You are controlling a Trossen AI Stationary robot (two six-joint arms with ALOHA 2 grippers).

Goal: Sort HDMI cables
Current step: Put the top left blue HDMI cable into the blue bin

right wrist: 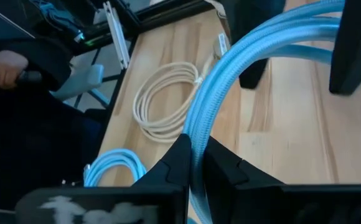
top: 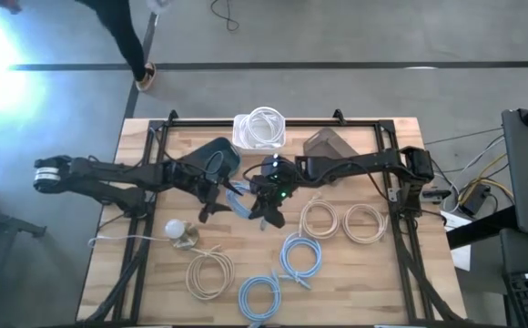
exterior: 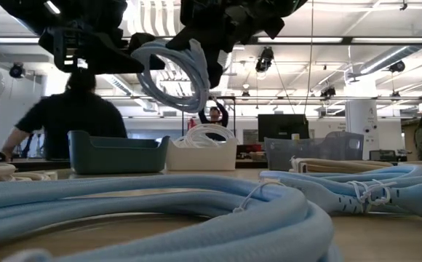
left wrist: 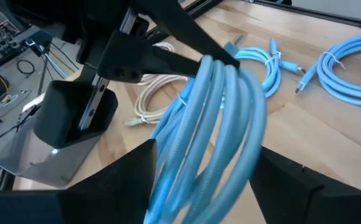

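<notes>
The right gripper (top: 266,202) pinches a light blue cable coil (top: 243,199) above the table's (top: 391,273) middle. The left gripper (top: 214,196), fingers spread, brackets the same coil near the blue bin (top: 211,155).

Bulb (top: 173,230), teal bin (top: 215,155), person (exterior: 80,116)

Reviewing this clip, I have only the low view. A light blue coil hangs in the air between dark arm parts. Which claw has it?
Observer: The right claw is pinched shut on the light blue coil.
Operator: And the left one?
Observer: The left claw is open, with its fingers on either side of the same coil.
Operator: How many other blue coils are there?
Observer: Two other blue coils lie flat on the table.
</notes>
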